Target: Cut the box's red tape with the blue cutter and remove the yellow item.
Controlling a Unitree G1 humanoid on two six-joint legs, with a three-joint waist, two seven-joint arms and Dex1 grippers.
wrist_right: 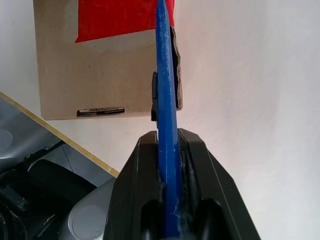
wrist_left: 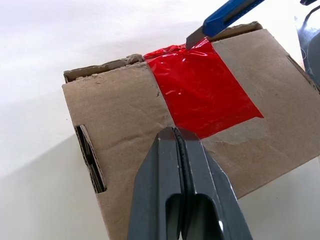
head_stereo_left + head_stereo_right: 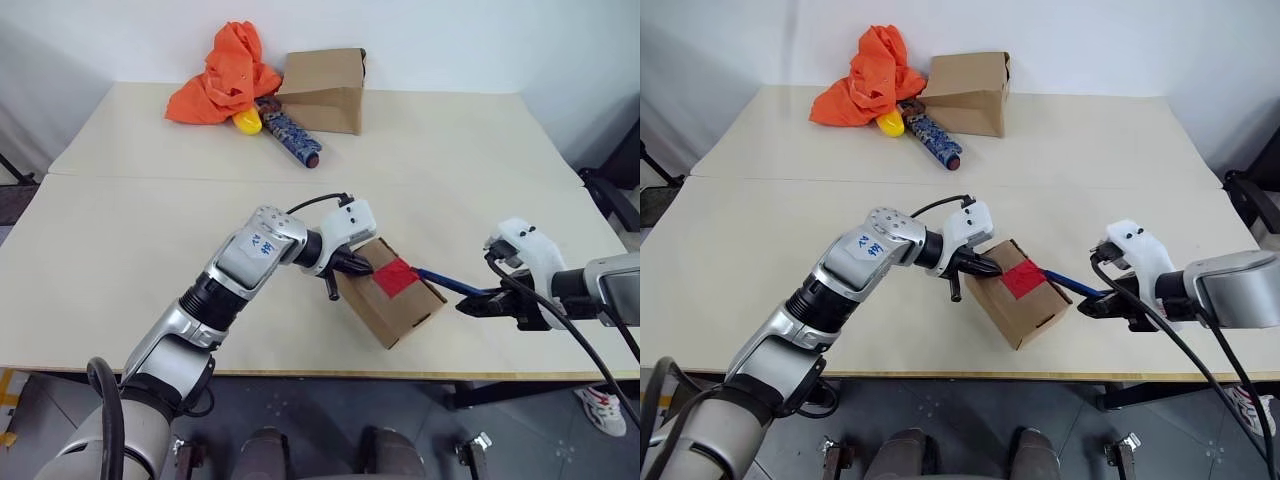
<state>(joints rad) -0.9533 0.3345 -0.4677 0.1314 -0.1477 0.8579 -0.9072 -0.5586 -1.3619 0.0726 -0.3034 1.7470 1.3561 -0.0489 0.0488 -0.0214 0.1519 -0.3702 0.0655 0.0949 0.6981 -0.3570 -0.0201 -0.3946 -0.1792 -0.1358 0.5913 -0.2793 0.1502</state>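
i've got the box [image 3: 392, 300] near the table's [image 3: 120, 260] front edge, open room behind it. my left gripper [image 2: 178, 134] presses on its top with fingers together; my right gripper [image 1: 169, 150] pinches the blue cutter [image 3: 448, 283] — its tip touches the red tape's [image 2: 200, 90] far edge (clearest from the left wrist). box contents hidden.
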